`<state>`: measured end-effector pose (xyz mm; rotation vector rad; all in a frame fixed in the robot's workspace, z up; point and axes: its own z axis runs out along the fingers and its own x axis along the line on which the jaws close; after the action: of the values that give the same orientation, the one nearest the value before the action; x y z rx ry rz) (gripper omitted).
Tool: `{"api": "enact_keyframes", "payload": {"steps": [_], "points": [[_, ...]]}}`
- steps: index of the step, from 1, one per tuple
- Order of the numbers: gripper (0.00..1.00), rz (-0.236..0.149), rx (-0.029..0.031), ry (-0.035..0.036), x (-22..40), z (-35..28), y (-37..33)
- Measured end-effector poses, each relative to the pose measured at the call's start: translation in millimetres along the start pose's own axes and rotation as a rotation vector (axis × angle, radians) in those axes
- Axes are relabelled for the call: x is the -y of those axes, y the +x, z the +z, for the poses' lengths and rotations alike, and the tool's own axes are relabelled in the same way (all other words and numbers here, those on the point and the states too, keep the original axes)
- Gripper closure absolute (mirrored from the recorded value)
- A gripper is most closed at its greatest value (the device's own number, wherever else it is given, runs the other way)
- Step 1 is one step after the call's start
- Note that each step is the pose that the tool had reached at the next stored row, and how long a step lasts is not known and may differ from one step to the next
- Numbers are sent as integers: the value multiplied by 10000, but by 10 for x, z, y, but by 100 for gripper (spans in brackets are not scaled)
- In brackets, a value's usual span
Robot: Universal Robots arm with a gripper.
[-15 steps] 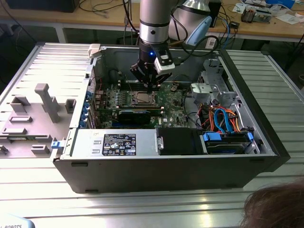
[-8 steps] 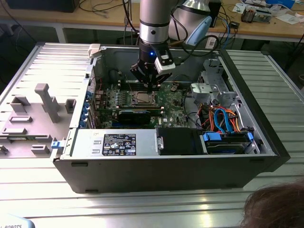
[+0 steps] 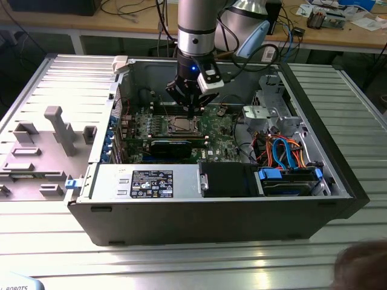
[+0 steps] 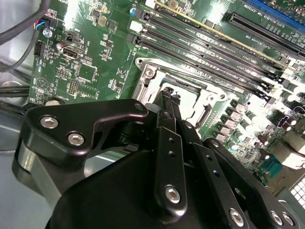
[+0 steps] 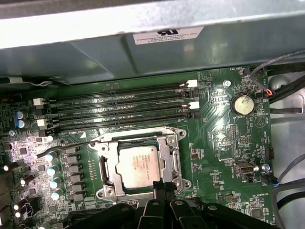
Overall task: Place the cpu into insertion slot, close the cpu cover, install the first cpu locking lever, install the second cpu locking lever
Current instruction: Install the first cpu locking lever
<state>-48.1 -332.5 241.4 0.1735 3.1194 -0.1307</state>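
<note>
Inside the open computer case (image 3: 211, 223), cpu (image 5: 138, 164) in insertion slot (image 5: 101, 168), just beside the end effector (image 5: 162, 185), fingers together.

Room is open above the socket (image 5: 138, 164). A black card (image 3: 175, 147) crowds its near side, the case wall (image 3: 151, 75) stands far, and the drive cage (image 3: 269, 115) is on the exterior view's right.
</note>
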Motion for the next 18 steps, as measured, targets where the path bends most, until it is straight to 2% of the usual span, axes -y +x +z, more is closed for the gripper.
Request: {"api": "enact_keyframes", "payload": {"steps": [18], "points": [[89, -353, 28, -22, 0, 0, 0]]}}
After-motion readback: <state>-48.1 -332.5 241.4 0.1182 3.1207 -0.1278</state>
